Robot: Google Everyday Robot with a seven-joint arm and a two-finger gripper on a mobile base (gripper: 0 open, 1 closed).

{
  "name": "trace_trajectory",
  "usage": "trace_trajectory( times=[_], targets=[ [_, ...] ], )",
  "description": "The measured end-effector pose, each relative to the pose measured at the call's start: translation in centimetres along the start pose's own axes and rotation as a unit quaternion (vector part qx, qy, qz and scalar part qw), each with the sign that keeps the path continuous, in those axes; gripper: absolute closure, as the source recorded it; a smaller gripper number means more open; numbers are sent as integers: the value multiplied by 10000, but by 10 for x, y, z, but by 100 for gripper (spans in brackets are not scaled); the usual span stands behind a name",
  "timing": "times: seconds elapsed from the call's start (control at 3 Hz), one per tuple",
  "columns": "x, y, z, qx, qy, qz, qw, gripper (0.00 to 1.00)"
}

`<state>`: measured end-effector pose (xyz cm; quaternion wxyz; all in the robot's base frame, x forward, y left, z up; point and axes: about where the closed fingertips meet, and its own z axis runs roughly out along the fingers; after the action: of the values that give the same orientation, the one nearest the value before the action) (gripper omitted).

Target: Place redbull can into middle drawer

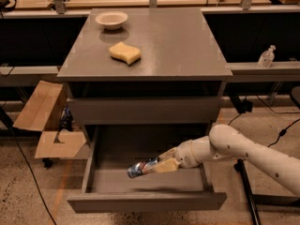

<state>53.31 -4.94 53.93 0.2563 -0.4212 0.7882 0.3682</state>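
Over middle drawer (145,202), claw (158,165) w/ redbull can (138,169)

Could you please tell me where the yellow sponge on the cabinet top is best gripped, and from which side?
Probably across its shorter width, from above: the sponge lies flat and apart from the white bowl. The gripper is in the middle drawer, shut on the redbull can.

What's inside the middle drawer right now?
The gripper, shut on the redbull can, reaches in from the right above the middle drawer floor. Nothing else shows; the rear is hidden under the upper drawer.
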Motion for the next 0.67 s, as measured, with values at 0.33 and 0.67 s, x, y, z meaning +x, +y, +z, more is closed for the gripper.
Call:
trace_trajectory(
  times=[0.33, 0.67],
  targets=[
    [30, -15, 31, -150, -87, 247, 9995, 100],
    [57, -27, 61, -306, -124, 514, 9981, 100]
  ],
)
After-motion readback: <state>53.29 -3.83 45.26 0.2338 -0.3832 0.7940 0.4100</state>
